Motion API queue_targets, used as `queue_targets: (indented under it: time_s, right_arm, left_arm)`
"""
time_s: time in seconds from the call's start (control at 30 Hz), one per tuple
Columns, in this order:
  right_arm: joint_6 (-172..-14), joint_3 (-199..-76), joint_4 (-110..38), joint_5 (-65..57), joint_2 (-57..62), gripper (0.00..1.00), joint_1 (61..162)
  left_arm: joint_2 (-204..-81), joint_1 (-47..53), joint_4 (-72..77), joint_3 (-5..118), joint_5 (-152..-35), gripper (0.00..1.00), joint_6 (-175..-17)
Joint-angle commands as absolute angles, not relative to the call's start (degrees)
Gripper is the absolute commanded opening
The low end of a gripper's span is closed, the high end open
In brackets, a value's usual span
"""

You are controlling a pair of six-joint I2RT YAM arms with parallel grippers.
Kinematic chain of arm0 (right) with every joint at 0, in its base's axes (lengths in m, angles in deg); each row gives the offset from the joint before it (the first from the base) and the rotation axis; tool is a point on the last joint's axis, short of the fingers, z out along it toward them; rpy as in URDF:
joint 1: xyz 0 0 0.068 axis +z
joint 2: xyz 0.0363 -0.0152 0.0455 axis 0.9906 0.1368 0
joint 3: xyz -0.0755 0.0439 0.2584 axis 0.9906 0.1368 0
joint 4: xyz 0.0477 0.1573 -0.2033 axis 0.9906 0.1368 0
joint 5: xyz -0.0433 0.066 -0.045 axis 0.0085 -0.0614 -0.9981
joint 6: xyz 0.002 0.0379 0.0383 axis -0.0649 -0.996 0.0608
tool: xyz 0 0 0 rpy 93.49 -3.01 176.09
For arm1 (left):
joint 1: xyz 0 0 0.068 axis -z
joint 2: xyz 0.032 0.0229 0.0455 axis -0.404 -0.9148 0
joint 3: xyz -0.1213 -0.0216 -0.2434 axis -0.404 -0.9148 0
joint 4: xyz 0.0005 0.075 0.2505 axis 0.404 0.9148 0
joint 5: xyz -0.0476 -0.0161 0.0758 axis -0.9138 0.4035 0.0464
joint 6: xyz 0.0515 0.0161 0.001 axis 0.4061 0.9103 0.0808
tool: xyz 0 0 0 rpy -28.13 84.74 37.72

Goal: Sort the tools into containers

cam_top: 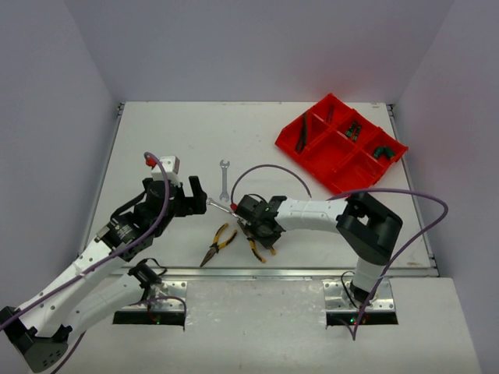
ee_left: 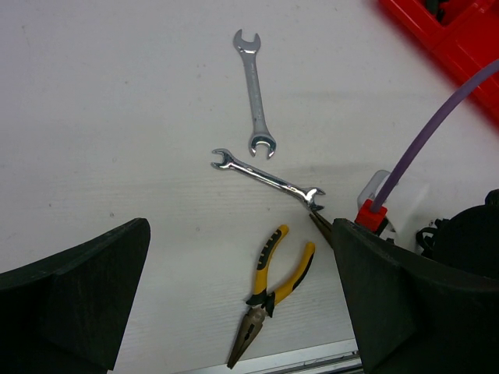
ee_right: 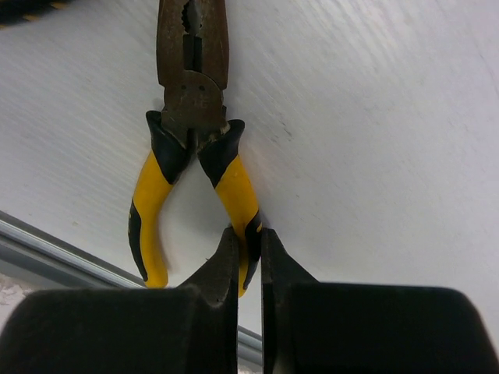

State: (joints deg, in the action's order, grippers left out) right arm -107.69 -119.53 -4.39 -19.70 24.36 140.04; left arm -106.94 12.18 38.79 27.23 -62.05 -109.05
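My right gripper (ee_right: 249,241) is shut on one yellow handle of a pair of yellow-handled pliers (ee_right: 192,101) that lies flat on the table near the front edge. From above, this gripper (cam_top: 263,232) covers most of those pliers (cam_top: 256,251). A second pair of yellow-handled pliers (cam_top: 218,243) (ee_left: 269,292) lies just to their left. Two silver wrenches (ee_left: 256,93) (ee_left: 269,178) rest beyond them. My left gripper (ee_left: 240,234) (cam_top: 199,199) hangs open above the table beside the wrenches, holding nothing. The red divided tray (cam_top: 343,167) sits at the back right with dark tools (cam_top: 302,132) in its compartments.
A purple cable (cam_top: 273,170) loops over the table from my right wrist. The metal front rail (cam_top: 312,273) runs close in front of the pliers. In the left wrist view, the red tray's corner (ee_left: 460,47) shows at the upper right.
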Motion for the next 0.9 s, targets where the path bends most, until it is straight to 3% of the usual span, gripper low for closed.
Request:
queue_targets:
  time_s: [0.0,0.47,0.87]
  right_arm:
    - [-110.81,-117.75,-4.06,-25.07,18.26,0.0,136.65]
    - [-115.37,-112.09,-7.71,-31.48,3.53,0.0,126.12]
    - [-116.74,-118.95,-13.54,-34.08,3.93,0.0,104.68]
  left_arm:
    - [-106.24,11.59,35.95,27.78,-62.33,1.0,-108.31]
    - [-105.48,11.59,35.86,27.69,-62.42,1.0,-108.31]
    - [-104.31,11.68,35.6,27.52,-62.94,1.0,-108.22]
